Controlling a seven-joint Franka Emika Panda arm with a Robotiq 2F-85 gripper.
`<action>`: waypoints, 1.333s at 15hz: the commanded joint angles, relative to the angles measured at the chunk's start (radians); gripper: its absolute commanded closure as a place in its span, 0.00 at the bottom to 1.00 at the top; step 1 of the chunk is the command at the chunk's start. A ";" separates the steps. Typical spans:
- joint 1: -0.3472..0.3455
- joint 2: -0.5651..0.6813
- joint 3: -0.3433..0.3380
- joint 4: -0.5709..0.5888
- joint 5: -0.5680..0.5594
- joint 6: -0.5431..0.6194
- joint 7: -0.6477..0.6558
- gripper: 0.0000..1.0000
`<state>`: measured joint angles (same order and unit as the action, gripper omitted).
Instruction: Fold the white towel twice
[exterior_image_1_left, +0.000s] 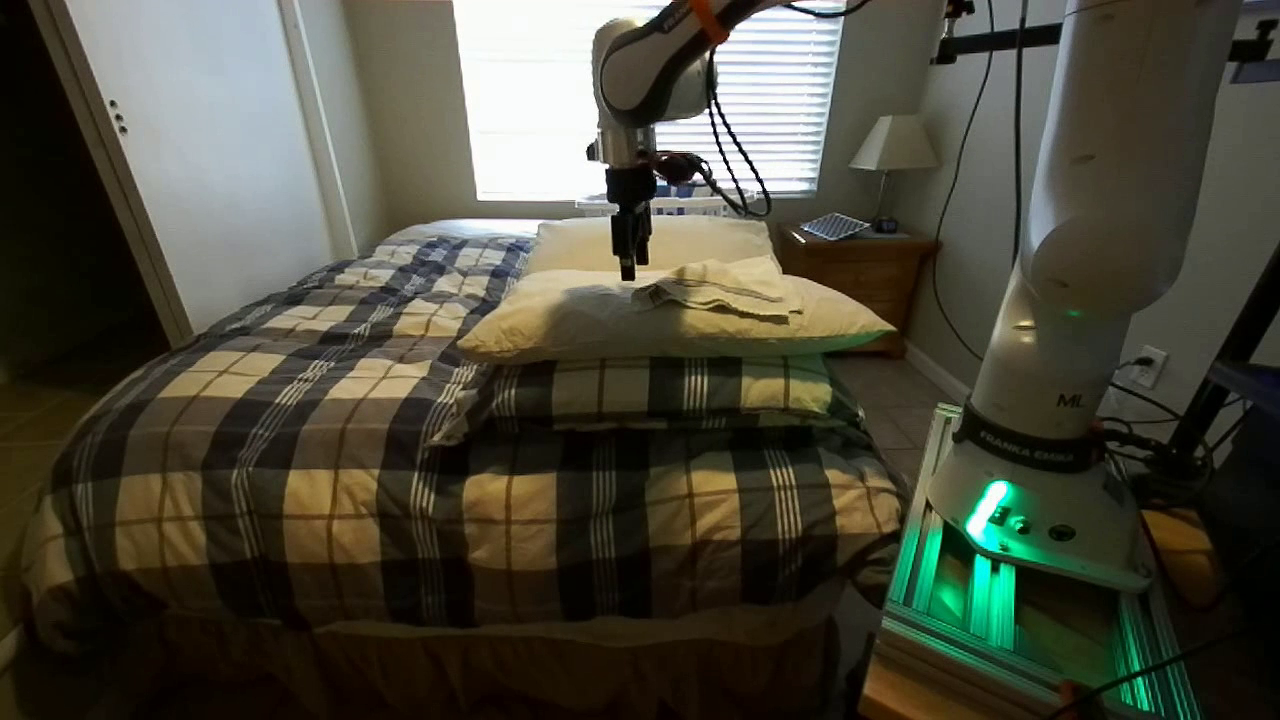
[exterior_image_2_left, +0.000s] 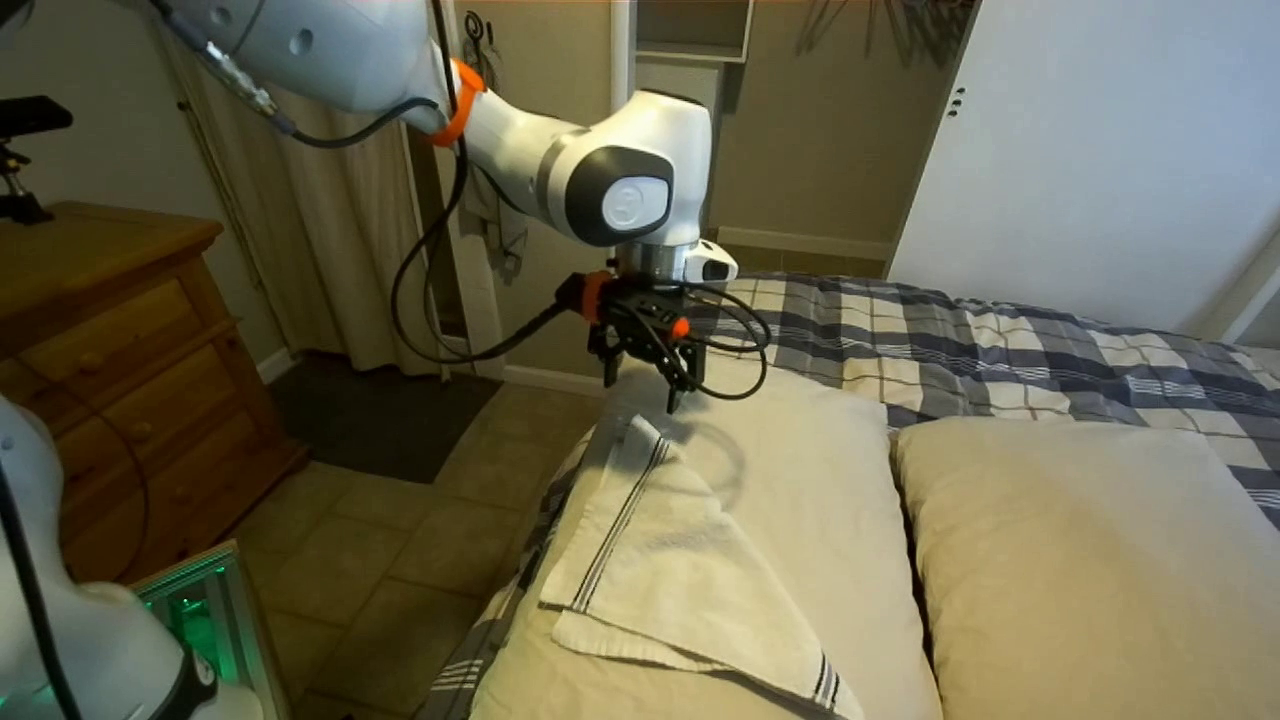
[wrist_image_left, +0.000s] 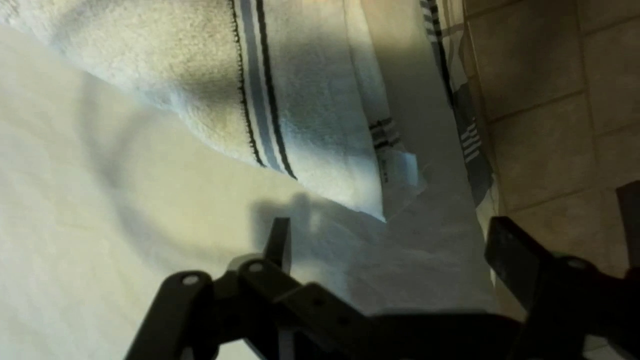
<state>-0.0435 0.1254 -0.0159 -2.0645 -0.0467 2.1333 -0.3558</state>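
Observation:
The white towel (exterior_image_1_left: 725, 290) lies rumpled on a cream pillow in both exterior views. In an exterior view it appears doubled over into a rough triangle (exterior_image_2_left: 690, 570), with dark stripes near its edges. In the wrist view, a pointed corner of the towel (wrist_image_left: 320, 100) with a small tag beside it points toward my jaws. My gripper (exterior_image_1_left: 635, 266) hangs fingers-down above the pillow, beyond that corner, apart from the towel. It also shows in an exterior view (exterior_image_2_left: 641, 396). In the wrist view the jaws (wrist_image_left: 390, 225) are wide apart with nothing between them.
The pillow (exterior_image_2_left: 830, 490) under the towel sits on folded plaid bedding (exterior_image_1_left: 650, 390) at the bed's edge, and tiled floor (wrist_image_left: 545, 110) lies beyond. A second pillow (exterior_image_2_left: 1080, 570) lies beside it. A nightstand (exterior_image_1_left: 860, 265) with a lamp (exterior_image_1_left: 893, 145) stands behind.

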 joint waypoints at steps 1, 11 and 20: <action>-0.014 -0.004 0.007 -0.021 0.037 -0.005 -0.135 0.00; -0.015 -0.007 0.009 -0.101 0.037 0.026 -0.293 0.39; -0.039 0.000 -0.002 -0.106 0.045 0.198 -0.349 0.99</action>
<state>-0.0693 0.1299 -0.0181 -2.1550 -0.0264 2.2738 -0.6654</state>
